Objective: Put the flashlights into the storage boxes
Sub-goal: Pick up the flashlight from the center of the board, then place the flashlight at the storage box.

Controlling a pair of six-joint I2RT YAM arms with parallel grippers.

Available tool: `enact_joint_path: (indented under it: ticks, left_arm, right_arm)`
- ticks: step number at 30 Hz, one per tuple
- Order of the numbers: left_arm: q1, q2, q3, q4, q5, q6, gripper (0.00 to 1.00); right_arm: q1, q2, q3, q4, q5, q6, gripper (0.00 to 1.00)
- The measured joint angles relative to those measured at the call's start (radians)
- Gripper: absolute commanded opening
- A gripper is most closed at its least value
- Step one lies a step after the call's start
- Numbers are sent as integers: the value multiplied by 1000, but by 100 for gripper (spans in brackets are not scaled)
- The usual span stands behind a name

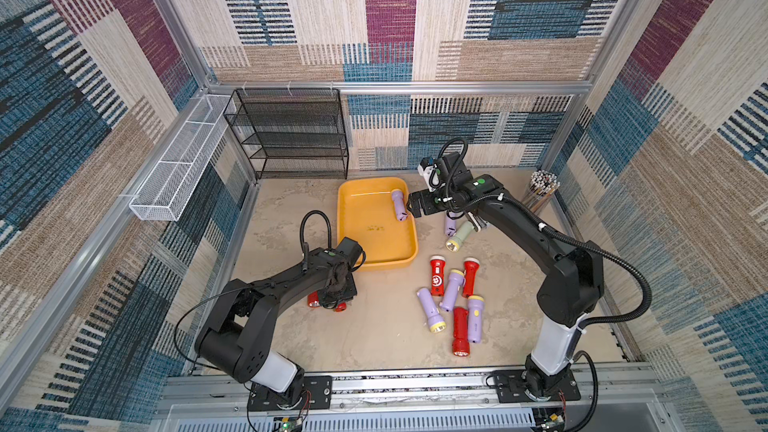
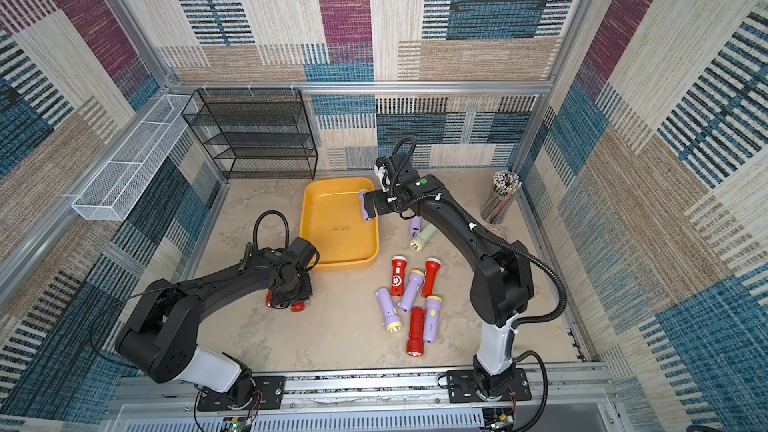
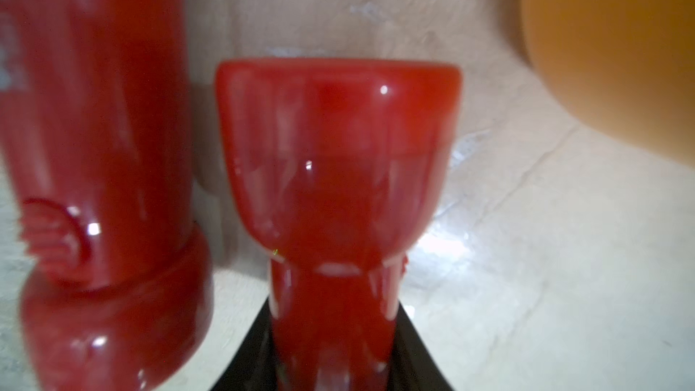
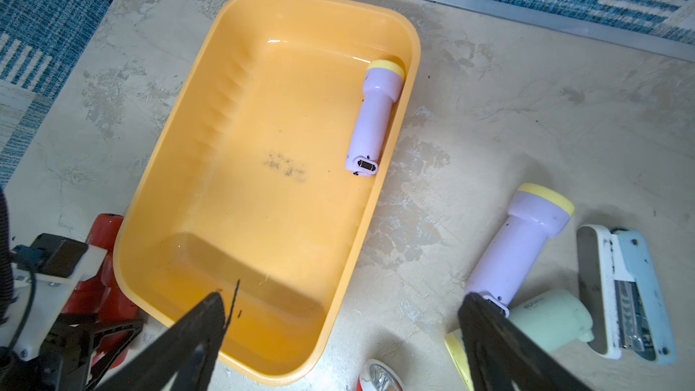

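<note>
The yellow-orange storage box holds one lilac flashlight against its right wall. My right gripper hangs open and empty above that wall. Low by the box's near left corner, my left gripper has its jaws pressed on both sides of a red flashlight lying on the table, with another red flashlight beside it. Several red and lilac flashlights lie in a cluster at centre right. A pale green flashlight and a lilac one lie under the right arm.
A grey stapler-like object lies beside the pale green flashlight. A black mesh rack stands at the back, with a white wire basket on the left wall. A cup of pencils stands at the back right.
</note>
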Motion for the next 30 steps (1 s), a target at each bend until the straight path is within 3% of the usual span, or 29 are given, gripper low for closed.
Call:
enact_joint_path:
  ticks: [8, 13, 23, 30]
  left_arm:
    - [0, -156, 88, -142, -11, 3, 8]
    - [0, -125, 249, -202, -36, 33, 9]
    - [12, 313, 830, -216, -63, 195, 9]
    - [72, 632, 1204, -214, -17, 282, 9]
  right_arm:
    - [-3, 0, -3, 2, 0, 0, 100]
    - [-11, -3, -7, 4, 2, 0, 100]
    - [-27, -33, -45, 18, 18, 0, 100]
    - [-36, -50, -71, 33, 36, 1, 100]
